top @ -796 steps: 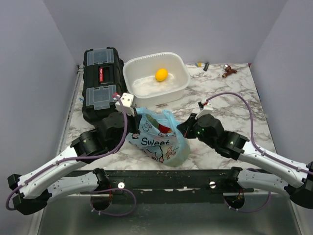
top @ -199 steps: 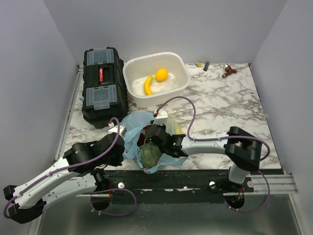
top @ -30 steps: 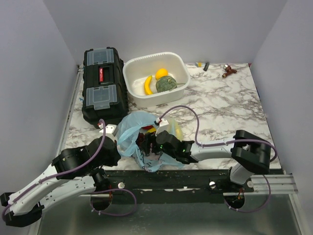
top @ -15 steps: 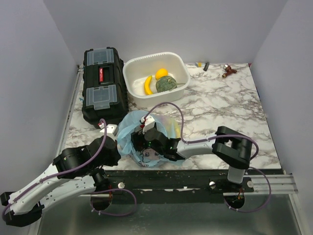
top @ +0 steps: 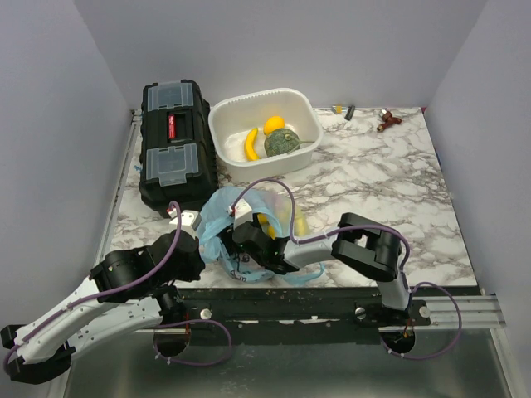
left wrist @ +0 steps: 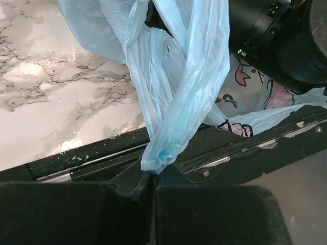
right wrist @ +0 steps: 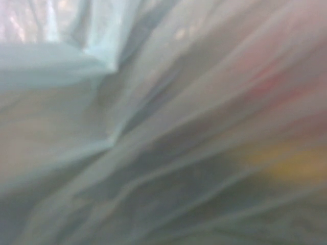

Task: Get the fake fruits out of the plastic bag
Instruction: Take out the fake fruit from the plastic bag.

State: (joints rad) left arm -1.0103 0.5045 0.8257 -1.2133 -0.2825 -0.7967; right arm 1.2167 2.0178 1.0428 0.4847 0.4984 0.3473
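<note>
**Operator:** Largest item first: what does this view show me?

**Legend:** (a) Marble table. (b) Black toolbox, rear left. (c) White tub beside it, holding the green melon, a banana and a lemon. (d) The plastic bag, slumped at the near edge between your arms.

**Operator:** And my grippers?

**Legend:** Your left gripper is pinched together on a twisted loop of the bag. Your right gripper is buried in the bag's mouth (film hides its fingers), so you cannot tell whether they stand apart or together.

**Operator:** What is left, and how will it handle?

**Legend:** The right wrist view gives only a red smear and a yellow smear behind film, probably fruit left inside. Expect light, hard, smooth pieces that may roll or slip from the pads, so take each one across its middle. The film is thin, limp and slippery. Hold it by the bunched handle, not the flat wall.
</note>
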